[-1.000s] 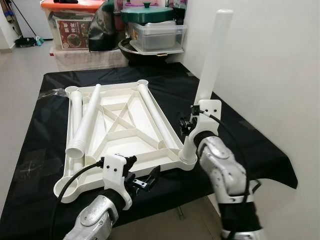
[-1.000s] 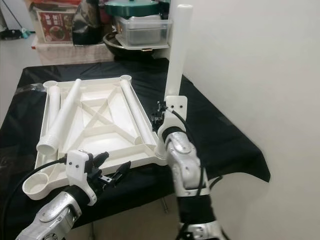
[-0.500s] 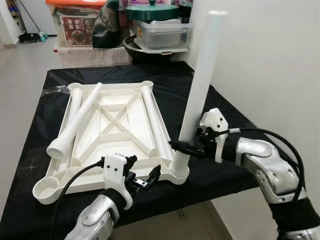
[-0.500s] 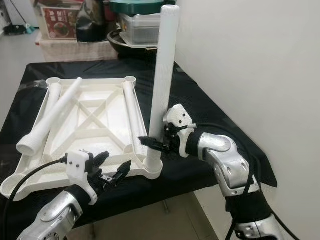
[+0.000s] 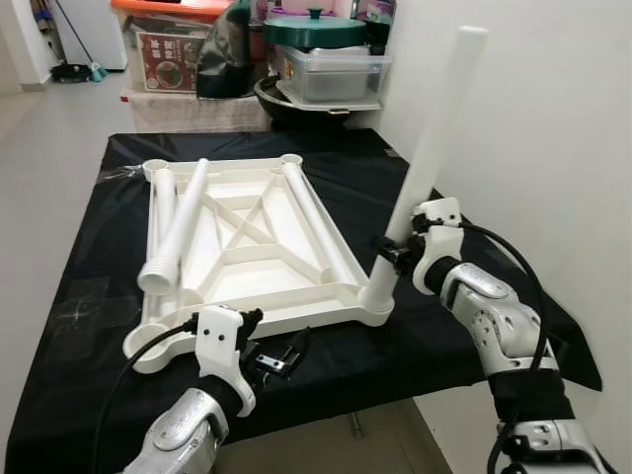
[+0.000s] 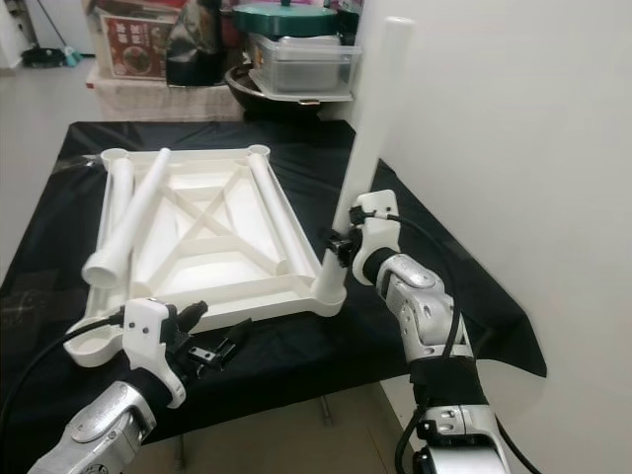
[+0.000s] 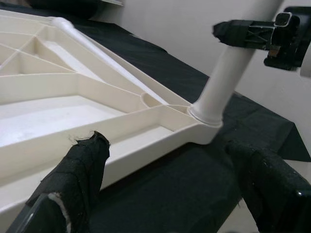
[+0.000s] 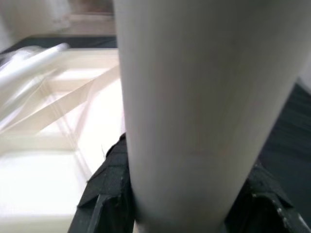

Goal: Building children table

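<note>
Fingers of the right gripper (image 5: 392, 252) are closed tight around a white table leg (image 5: 425, 166), low down on it. In the right wrist view the leg (image 8: 194, 97) sits right between the two black fingers (image 8: 104, 194). The leg stands in the corner socket (image 5: 376, 304) of the upside-down white tabletop (image 5: 247, 247), at about 4 o'clock on the tabletop. It is not straight up. It leans, with its top tipped toward 1 o'clock, close to the white wall (image 5: 553, 118).

The left gripper (image 5: 278, 355) is open wide and holds nothing. It hangs just off the near edge of the tabletop, at about 6 o'clock. In the left wrist view its two black fingers (image 7: 82, 165) are spread far apart, with the tabletop's edge and the leaning leg between them, farther off.

The tabletop lies flat on a black cloth (image 5: 89, 296) that covers a table. Its underside has crossed ribs. Three more white legs lie loose on it. One long leg (image 5: 318, 232) lies along the 3 o'clock side. One leg (image 5: 183, 222) lies slanted across the 9 o'clock side, with its wide end sticking out near the edge. One leg (image 5: 161, 202) lies beside it at the far 9 o'clock edge.

At 12 o'clock, past the table, there are plastic storage boxes (image 5: 331, 74), a green pot lid (image 5: 314, 28) and a box with an orange lid (image 5: 168, 10).
</note>
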`<state>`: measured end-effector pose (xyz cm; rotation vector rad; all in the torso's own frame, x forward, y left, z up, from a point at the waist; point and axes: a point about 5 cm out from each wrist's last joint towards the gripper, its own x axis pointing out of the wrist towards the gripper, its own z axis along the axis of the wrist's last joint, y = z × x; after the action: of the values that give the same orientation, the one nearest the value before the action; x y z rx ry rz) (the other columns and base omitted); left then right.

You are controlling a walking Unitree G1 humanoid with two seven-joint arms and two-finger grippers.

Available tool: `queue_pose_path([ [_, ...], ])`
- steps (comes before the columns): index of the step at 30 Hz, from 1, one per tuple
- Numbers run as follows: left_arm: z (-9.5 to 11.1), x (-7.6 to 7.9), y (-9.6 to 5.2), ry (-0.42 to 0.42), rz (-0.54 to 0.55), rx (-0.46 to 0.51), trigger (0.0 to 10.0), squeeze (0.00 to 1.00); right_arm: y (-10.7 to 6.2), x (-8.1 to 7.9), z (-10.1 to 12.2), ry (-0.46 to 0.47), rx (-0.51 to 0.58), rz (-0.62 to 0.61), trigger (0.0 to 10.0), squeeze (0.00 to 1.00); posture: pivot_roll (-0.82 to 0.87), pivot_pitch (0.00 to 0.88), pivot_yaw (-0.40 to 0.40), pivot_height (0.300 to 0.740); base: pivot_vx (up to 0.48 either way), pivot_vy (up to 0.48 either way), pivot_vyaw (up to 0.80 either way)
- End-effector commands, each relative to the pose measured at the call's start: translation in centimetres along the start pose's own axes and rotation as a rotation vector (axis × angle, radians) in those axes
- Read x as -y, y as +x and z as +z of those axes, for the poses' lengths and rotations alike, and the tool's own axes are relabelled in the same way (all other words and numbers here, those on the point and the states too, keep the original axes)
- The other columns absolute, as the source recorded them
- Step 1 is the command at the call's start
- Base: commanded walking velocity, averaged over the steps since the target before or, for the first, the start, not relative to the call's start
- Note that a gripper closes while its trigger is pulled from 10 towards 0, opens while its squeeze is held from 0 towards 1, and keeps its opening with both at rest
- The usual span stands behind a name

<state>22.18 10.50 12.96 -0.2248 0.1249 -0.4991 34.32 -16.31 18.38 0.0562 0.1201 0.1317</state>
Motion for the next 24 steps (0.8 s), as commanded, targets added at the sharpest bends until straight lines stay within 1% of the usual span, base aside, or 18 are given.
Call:
queue_pose_path([
  [1, 0.1, 0.1, -0.2, 0.003, -0.008, -0.006, 10.0, 0.0, -1.3, 0.1, -1.4, 0.032, -0.051, -0.213, 0.0, 0.0, 0.16, 0.0, -0.102, 0.74, 0.0, 0.0, 0.0],
  [2, 0.1, 0.1, -0.3, 0.005, -0.008, -0.01, 10.0, 0.0, -1.9, -1.9, -1.7, 0.065, -0.064, -0.202, 7.7, 0.0, 0.16, 0.0, -0.098, 0.74, 0.0, 0.0, 0.0],
  [3, 0.1, 0.1, -0.3, 0.005, -0.008, -0.01, 10.0, 0.0, -1.9, -1.9, -1.7, 0.065, -0.064, -0.202, 7.7, 0.0, 0.16, 0.0, -0.098, 0.74, 0.0, 0.0, 0.0],
  [4, 0.1, 0.0, -0.3, 0.01, -0.007, -0.013, 10.0, 0.0, -2.4, -4.1, -1.8, 0.093, -0.062, -0.128, 10.0, 0.0, 0.16, 0.0, -0.097, 0.74, 0.0, 0.0, 0.0],
  [5, 0.1, -0.1, -0.4, 0.013, -0.007, -0.015, 10.0, 0.0, -2.8, -5.4, -1.3, 0.11, -0.023, -0.052, 10.0, 0.8, 0.16, 0.0, -0.093, 0.74, 0.0, 0.0, 0.0],
  [6, 0.1, -0.1, -0.4, 0.013, -0.007, -0.015, 10.0, 0.0, -2.8, -5.4, -1.3, 0.11, -0.023, -0.052, 10.0, 0.8, 0.16, 0.0, -0.093, 0.74, 0.0, 0.0, 0.0],
  [7, 0.1, -0.1, -0.4, 0.014, -0.007, -0.017, 10.0, 0.0, -3.1, -6.2, -0.9, 0.111, 0.003, 0.01, 10.0, 1.0, 0.16, 0.0, -0.092, 0.74, 0.0, 0.0, 0.0],
  [10, 0.1, -0.1, -0.4, 0.015, -0.008, -0.019, 10.0, 0.0, -3.1, -6.3, -0.4, 0.096, 0.004, 0.056, 10.0, 1.0, 0.16, 0.0, -0.092, 0.74, 0.0, 0.0, 0.0],
  [12, 0.1, -0.1, -0.4, 0.012, -0.009, -0.017, 10.0, 0.0, -2.9, -6.0, 0.1, 0.061, 0.011, 0.128, 10.0, 1.0, 0.15, 0.0, -0.089, 0.74, 0.0, 0.0, 0.0],
  [13, 0.2, -0.2, -0.2, 0.011, -0.013, -0.015, 10.0, 0.0, -2.8, -5.6, 1.1, 0.011, 0.031, 0.258, 10.0, 0.0, 0.14, 0.0, -0.089, 0.74, 0.0, 0.0, 0.0],
  [14, 0.2, -0.2, -0.2, 0.011, -0.013, -0.015, 10.0, 0.0, -2.8, -5.6, 1.1, 0.011, 0.031, 0.258, 10.0, 0.0, 0.14, 0.0, -0.089, 0.74, 0.0, 0.0, 0.0],
  [16, 0.3, -0.2, 0.0, 0.009, -0.018, -0.012, 10.0, 0.0, -3.3, -5.2, 2.3, -0.077, 0.057, 0.484, 10.0, 0.0, 0.14, 0.0, -0.091, 0.74, 0.0, 0.0, 0.0],
  [17, 0.3, -0.2, 0.0, 0.009, -0.018, -0.012, 10.0, 0.0, -3.3, -5.2, 2.3, -0.077, 0.057, 0.484, 10.0, 0.0, 0.14, 0.0, -0.091, 0.74, 0.0, 0.0, 0.0],
  [19, 0.3, -0.1, 0.1, 0.01, -0.019, -0.011, 10.0, 0.0, -4.8, -4.8, 2.2, -0.218, 0.058, 0.754, 10.0, 0.0, 0.16, 0.0, -0.105, 0.74, 0.0, 0.0, 0.0],
  [20, 0.3, -0.1, 0.1, 0.01, -0.019, -0.011, 10.0, 0.0, -4.8, -4.8, 2.2, -0.218, 0.058, 0.754, 10.0, 0.0, 0.16, 0.0, -0.105, 0.74, 0.0, 0.0, 0.0],
  [21, 0.3, -0.1, 0.1, 0.011, -0.015, -0.008, 10.0, 0.0, -5.2, -4.6, 2.0, -0.259, 0.042, 0.842, 10.0, 0.0, 0.16, 0.0, -0.108, 0.74, 0.0, 0.0, 0.0],
  [23, 0.3, -0.1, 0.0, 0.011, -0.011, -0.007, 10.0, 0.0, -5.1, -4.4, 1.9, -0.278, 0.031, 0.878, 10.0, 0.0, 0.16, 0.0, -0.109, 0.74, 0.0, 0.0, 0.0],
  [24, 0.3, -0.1, 0.0, 0.011, -0.007, -0.006, 10.0, 0.0, -4.7, -4.2, 1.8, -0.276, 0.015, 0.879, 5.4, 0.0, 0.16, 0.0, -0.113, 0.74, 0.0, 0.0, 0.0],
])
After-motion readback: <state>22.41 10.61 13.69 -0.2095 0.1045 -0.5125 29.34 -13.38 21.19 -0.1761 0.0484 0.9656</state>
